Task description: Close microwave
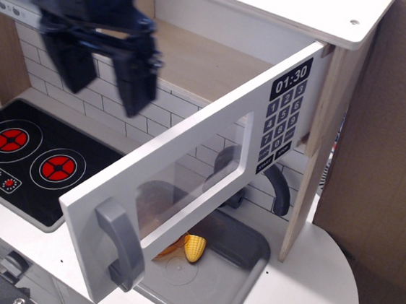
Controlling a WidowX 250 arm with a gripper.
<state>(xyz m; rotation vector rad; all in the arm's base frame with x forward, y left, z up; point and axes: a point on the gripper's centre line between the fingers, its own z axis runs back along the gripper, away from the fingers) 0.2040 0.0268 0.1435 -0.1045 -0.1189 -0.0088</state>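
The toy microwave [198,57] is a wooden box with its wide white door [180,164] swung open toward me, hinged at the right. The door has a clear window, a grey bar handle [117,241] at its free left end and a black keypad [284,110] reading 01:30. My black gripper [105,84] hangs in front of the microwave's left part, above and behind the door's free end, not touching it. Its two fingers point down with a gap between them, and nothing is held.
A black stovetop [32,156] with two red burners lies at the left. A grey sink [212,269] under the door holds a yellow corn piece [194,248], with a grey faucet [275,189] behind. A cardboard wall [393,143] stands at the right.
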